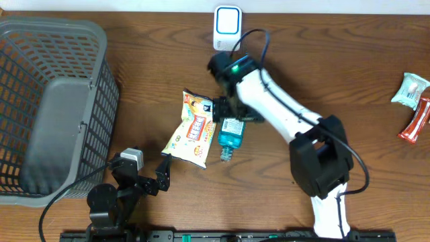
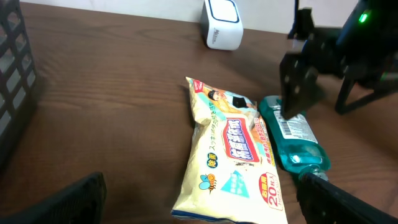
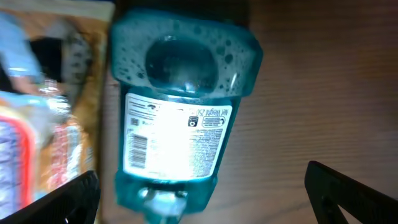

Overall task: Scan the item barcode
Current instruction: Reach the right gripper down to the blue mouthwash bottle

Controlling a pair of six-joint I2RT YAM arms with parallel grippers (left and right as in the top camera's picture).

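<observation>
The teal liquid-filled plastic bottle (image 3: 180, 106), its cap partly cropped, is laid beside a yellow cleaning-product packet (image 1: 191, 131) below the right gripper (image 1: 232, 114); that and the left gripper (image 1: 151, 176) are spread wide, empty

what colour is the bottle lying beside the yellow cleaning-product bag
Translucent teal bottle, white label; clearest in right wrist view.

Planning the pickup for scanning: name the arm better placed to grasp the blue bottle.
Right, most likely. The right gripper, open, hovers directly above the blue bottle, whose barcode label faces up. The left gripper, also open, sits apart from it, closer to the cleaning-product pack.
</observation>
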